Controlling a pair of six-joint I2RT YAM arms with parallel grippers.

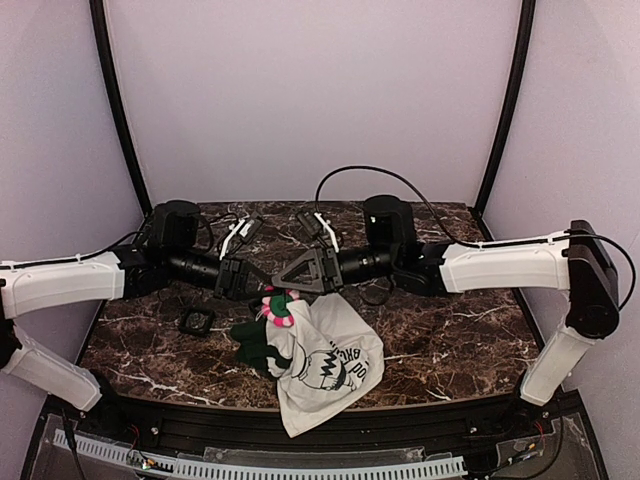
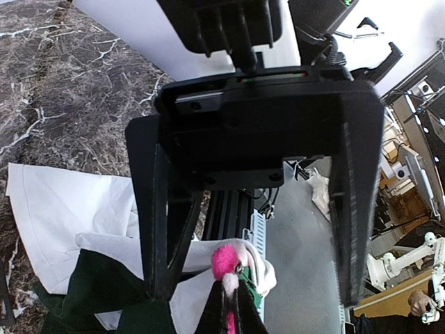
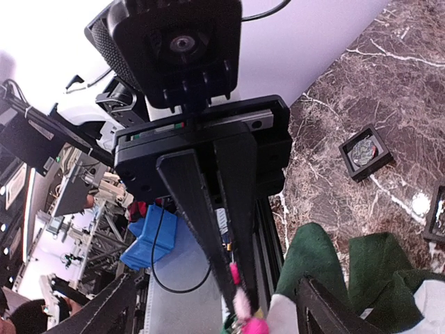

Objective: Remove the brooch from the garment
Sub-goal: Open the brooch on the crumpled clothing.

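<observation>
We had the left pincer (image 3: 233,284) clamped on the small pink-and-white flower brooch (image 2: 224,261) at the far-left edge of the white green-sleeved T-shirt (image 1: 330,365), the right pincer (image 2: 252,299) open, so we feared pulling would drag the unheld shirt along.

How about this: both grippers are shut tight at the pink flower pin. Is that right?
Not quite. Only the left gripper is shut tight at the pink flower pin. The right gripper is open, with its fingers wide apart, as the left wrist view shows.
</observation>
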